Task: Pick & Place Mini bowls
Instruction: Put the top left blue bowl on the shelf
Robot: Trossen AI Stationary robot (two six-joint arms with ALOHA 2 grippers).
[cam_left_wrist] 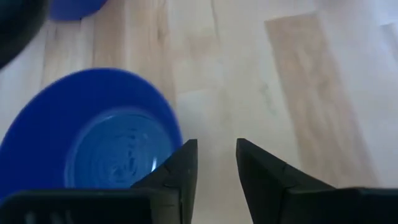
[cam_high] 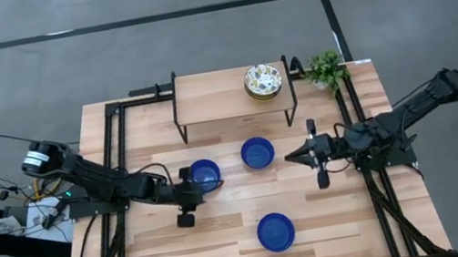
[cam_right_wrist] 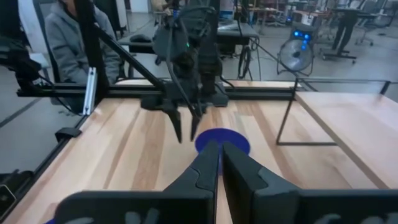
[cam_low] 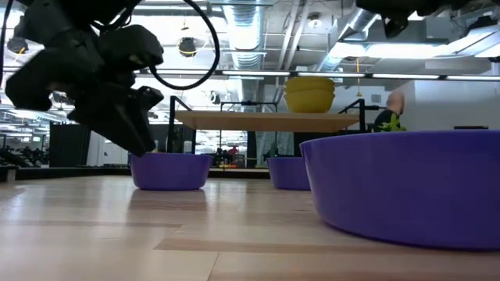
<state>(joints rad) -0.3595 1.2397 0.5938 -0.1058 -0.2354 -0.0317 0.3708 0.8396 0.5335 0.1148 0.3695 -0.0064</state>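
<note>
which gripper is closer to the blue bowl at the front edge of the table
Left. The left gripper hovers just up-left of the front blue bowl, beside another blue bowl. The right gripper sits farther back, near the middle bowl.

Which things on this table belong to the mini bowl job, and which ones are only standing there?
Belong to the job:
- three glossy cobalt blue round bowls on the table
- stacked cream-white floral bowls on the raised shelf
- left gripper, beside one blue bowl
- right gripper

Only standing there:
- small green plant
- wooden shelf on black legs
</note>
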